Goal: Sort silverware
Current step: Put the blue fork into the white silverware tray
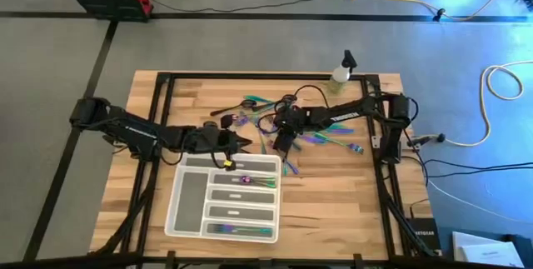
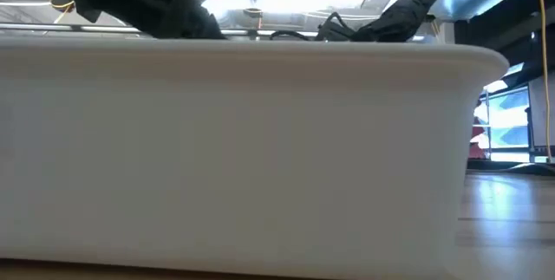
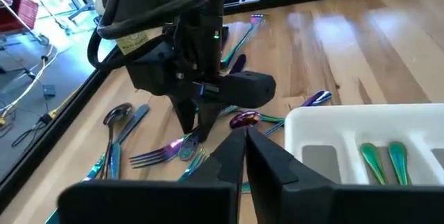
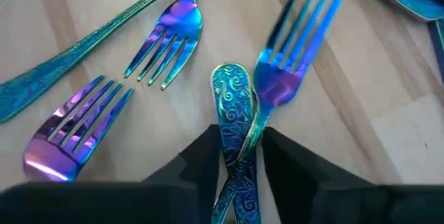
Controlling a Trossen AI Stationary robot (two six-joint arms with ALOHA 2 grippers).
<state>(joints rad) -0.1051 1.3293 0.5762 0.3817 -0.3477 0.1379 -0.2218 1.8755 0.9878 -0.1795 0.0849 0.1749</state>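
Right gripper [image 4: 237, 156] was down in the loose pile, just beyond the tray's [image 1: 177, 206] far edge, and its fingers [image 4: 201, 158] were straddling two crossed handles: a teal embossed handle [image 4: 232, 106] and the slim neck of an iridescent fork [image 4: 295, 37]. The fork's tines pointed away from the fingers and its long axis ran almost straight out between them, tilted a little off line. The fingers stood narrowly apart, close on either side of the handles; I couldn't swear they were pinching yet, and whether the fork was lifted off the surface [image 4: 388, 92] I couldn't tell.

That looked like the crux: two handles in one gap, so a squeeze could have caught both.

Left gripper [image 3: 244, 156] hung over the middle of the tray's far edge, fingers pressed together, nothing in them. The right arm was plainly the nearer one to the pile.

Two more forks [image 4: 166, 40] lay beside the held pair, tines fanned, purple running to blue, smooth and mirror-slick, while the handles carried a scrolled relief that should have offered some bite. Thin, hard, flat metal on butcher-block wood, awkward to get under.

The tray was white plastic with long slots; a couple of teal pieces [image 3: 378, 161] already lay in one slot. A purple spoon [image 3: 244, 120] sat just outside the tray's corner.
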